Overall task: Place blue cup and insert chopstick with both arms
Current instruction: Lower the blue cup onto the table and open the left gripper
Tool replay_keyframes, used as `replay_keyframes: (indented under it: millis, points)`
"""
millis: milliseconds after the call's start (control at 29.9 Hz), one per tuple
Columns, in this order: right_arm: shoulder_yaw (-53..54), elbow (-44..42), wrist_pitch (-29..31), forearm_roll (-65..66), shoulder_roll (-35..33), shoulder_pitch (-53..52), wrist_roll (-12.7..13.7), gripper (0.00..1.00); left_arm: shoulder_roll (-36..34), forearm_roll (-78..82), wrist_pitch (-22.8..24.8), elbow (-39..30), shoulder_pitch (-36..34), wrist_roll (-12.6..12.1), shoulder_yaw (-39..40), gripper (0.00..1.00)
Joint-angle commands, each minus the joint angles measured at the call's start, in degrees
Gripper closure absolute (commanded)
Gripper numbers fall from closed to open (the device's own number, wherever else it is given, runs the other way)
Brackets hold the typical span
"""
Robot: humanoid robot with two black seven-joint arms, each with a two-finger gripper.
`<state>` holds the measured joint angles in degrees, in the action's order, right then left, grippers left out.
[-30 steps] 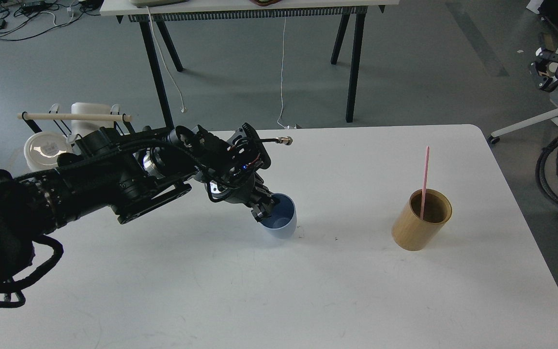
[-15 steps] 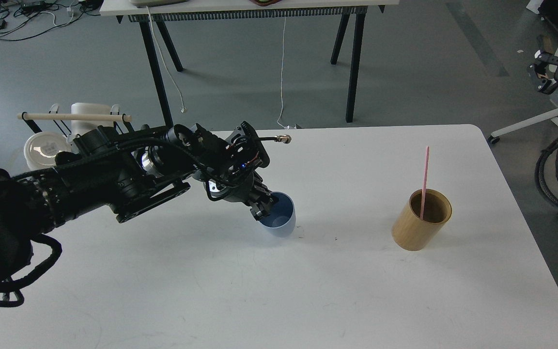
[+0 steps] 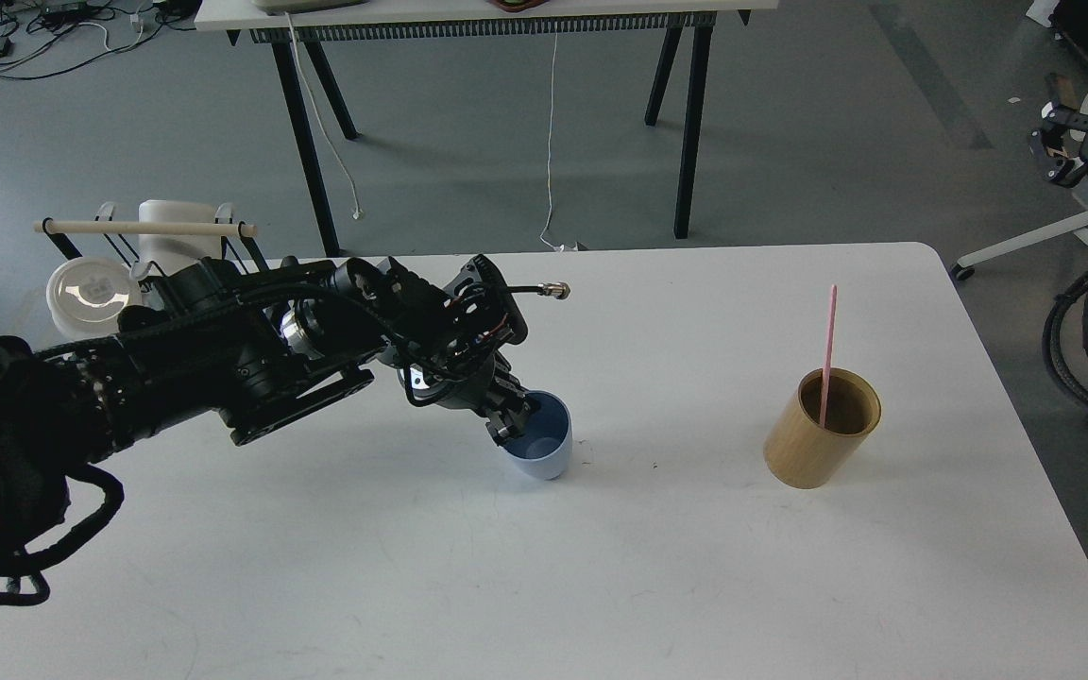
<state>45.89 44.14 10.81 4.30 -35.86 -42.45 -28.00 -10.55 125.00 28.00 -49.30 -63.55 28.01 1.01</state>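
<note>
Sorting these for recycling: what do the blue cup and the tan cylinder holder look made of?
The blue cup looks like smooth plastic: an even pale colour with a thin rim. The tan cylinder holder looks like wood or bamboo, matte with a darker inside, though no grain is clear.

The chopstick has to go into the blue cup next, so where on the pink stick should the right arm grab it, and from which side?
Probably the bare upper part of the pink chopstick, above the rim of the tan wooden holder. It stands nearly upright with its lower end inside the holder, so jaws coming in level from the right side, then lifting straight up, should clear the rim.
</note>
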Motion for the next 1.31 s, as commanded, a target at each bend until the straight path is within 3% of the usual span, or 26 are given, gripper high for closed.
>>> replay_keyframes:
  millis: [0,301,636,1071,1272]
  points:
    - [0.08,-0.02,0.00,0.00,0.00,0.00,0.00,0.00,0.00,0.00,0.00,0.61,0.00,-0.01,-0.22,0.93]
    - [-0.01,0.07,0.00,0.00,0.00,0.09,0.00,0.00,0.80,0.00,0.00,0.61,-0.26,-0.01,-0.22,0.90]
    - [-0.01,0.16,0.00,0.00,0.00,0.09,0.00,0.00,0.80,0.00,0.00,0.52,-0.79,-0.01,-0.22,0.78]
    - [-0.01,0.16,0.17,0.00,0.70,0.26,0.00,0.00,0.88,0.00,0.00,0.35,-1.31,-0.01,0.04,0.56]
    - [0.08,0.16,0.70,0.00,0.79,0.18,0.00,0.00,0.27,0.00,0.00,0.43,-2.98,-0.01,0.74,0.42]
